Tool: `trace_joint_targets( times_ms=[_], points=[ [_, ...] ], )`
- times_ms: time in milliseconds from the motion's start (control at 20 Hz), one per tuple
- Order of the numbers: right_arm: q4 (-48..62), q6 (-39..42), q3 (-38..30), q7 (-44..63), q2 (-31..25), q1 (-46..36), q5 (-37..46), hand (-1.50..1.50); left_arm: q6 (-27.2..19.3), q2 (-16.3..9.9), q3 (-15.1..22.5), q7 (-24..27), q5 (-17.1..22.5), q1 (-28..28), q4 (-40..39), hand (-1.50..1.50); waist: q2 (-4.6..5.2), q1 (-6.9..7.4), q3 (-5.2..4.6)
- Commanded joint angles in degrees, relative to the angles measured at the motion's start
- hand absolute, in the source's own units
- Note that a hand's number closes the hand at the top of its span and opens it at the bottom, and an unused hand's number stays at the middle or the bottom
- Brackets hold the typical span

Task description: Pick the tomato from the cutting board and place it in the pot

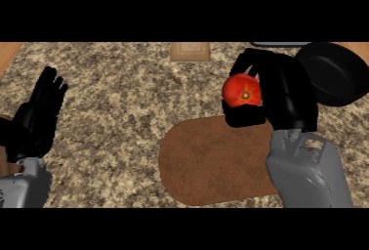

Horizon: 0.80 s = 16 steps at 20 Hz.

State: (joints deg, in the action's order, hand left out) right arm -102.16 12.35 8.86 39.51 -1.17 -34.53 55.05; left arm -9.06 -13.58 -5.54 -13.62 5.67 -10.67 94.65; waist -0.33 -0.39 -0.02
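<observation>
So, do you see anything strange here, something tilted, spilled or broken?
Nothing stands out. The right hand holds the tomato above the counter, between the cutting board and the black pot. The pot looks whole and nothing is spilled. The left hand rests open at the left edge.
</observation>
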Motion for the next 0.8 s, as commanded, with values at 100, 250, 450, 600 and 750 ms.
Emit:
trace_joint_targets(
  times_ms=[100,250,450,600,750],
  points=[
    [-3.41,-3.5,-9.07,1.63,-3.42,-4.83,0.63,1.5,0.85,-0.26,-1.39,0.59,0.71,-1.22,-2.55,0.0,0.33,0.27,0.01],
    [-5.85,-1.54,-13.84,-0.14,-8.95,-2.29,-0.73,1.5,-0.83,1.54,2.03,-2.61,-1.46,0.25,3.11,0.0,0.21,0.25,0.05],
    [-5.01,-1.04,-19.77,-2.3,-11.24,-1.18,-6.49,1.5,2.18,0.3,-2.09,3.14,0.96,0.43,-2.65,0.0,0.29,0.16,0.02],
    [8.15,-6.66,-23.96,-7.5,-13.06,-6.61,-8.24,1.5,-0.81,3.42,2.1,2.89,-3.24,0.97,-1.19,0.0,0.43,0.73,0.03],
    [15.37,-8.42,-27.66,-11.99,-16.16,-7.53,-10.87,1.5,1.7,2.15,-0.05,3.69,-0.56,0.95,-0.81,0.0,0.48,0.86,0.02]
  ],
)
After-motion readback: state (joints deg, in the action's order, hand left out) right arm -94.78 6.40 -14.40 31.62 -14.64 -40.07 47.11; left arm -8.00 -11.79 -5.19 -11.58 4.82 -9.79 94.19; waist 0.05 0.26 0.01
